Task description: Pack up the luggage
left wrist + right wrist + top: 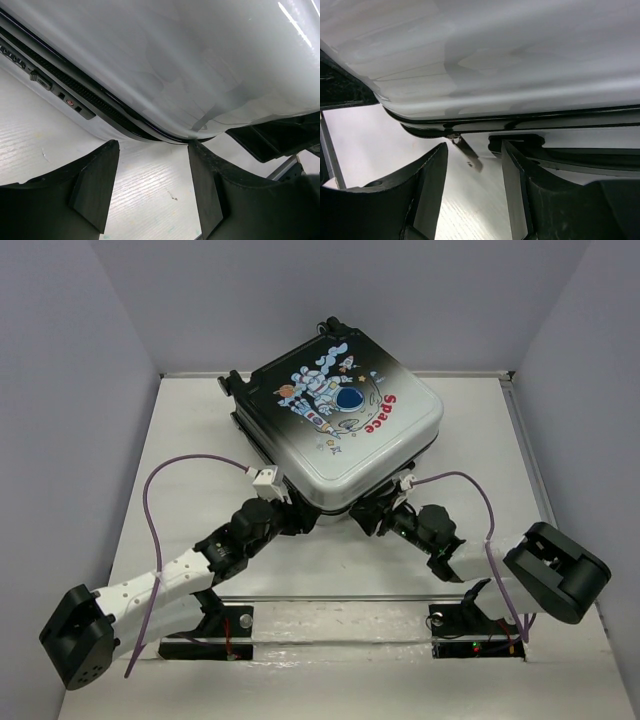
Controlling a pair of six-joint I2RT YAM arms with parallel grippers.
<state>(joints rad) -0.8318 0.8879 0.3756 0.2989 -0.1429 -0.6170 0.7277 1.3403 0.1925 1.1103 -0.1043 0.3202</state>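
The luggage (345, 425) is lying closed on the table (180, 440); at its near edge, left gripper (152, 150) and right gripper (474, 146) are being held spread, empty. Likely zipping: the zipper pull (470, 159) needs pinching.

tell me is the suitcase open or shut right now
Shut: the luggage lies flat with both halves together, only a thin dark seam between them. Whether it is zipped all round, cannot tell.

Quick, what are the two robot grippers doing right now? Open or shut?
Left gripper: open, holding nothing, by the luggage edge.
Right gripper: open, holding nothing, zipper pull near its tips.
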